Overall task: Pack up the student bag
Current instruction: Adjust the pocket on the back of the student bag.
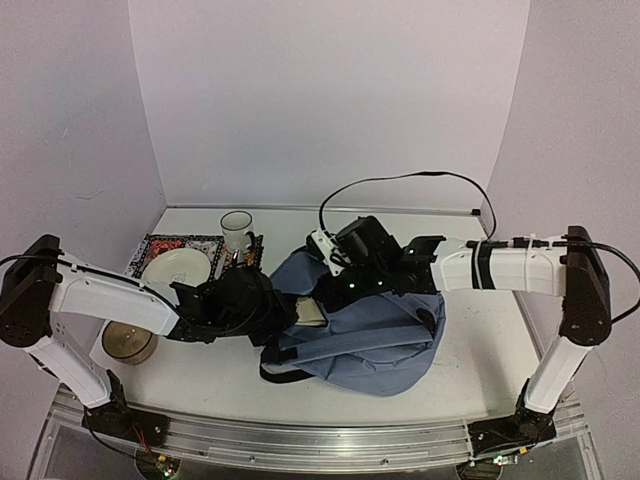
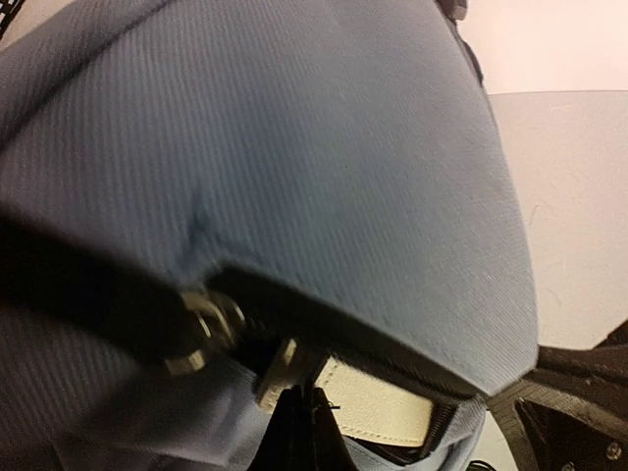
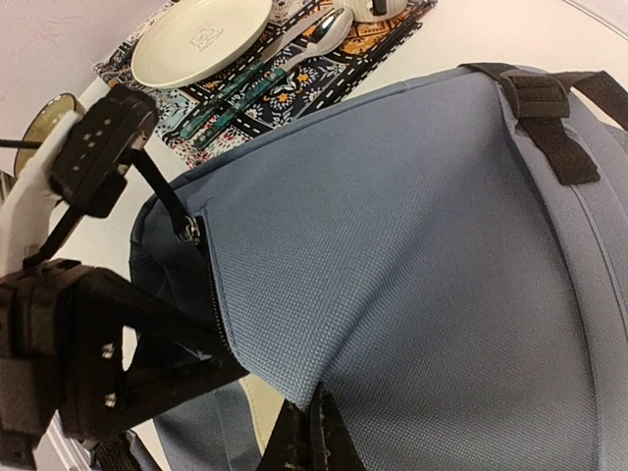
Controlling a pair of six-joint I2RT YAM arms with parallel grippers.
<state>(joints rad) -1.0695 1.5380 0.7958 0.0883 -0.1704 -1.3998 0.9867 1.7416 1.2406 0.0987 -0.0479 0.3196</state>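
Note:
The student bag [image 1: 375, 340], blue-grey with black straps, lies in the middle of the table with its zipper mouth facing left. A cream flat item [image 2: 383, 402] shows inside the mouth. My right gripper [image 3: 314, 432] is shut on the edge of the bag's upper flap [image 3: 392, 275] and holds it raised. My left gripper [image 2: 304, 422] is shut inside the mouth, right at the cream item. Whether it pinches anything does not show. From above, both grippers meet at the bag's left end [image 1: 305, 300].
Left of the bag is a patterned placemat [image 1: 160, 245] with a cream plate [image 1: 176, 268], cutlery [image 3: 265, 69] and a white mug [image 1: 238, 232]. A round bowl [image 1: 128, 342] sits by the left arm. The bag's black strap [image 1: 280, 372] trails toward the front.

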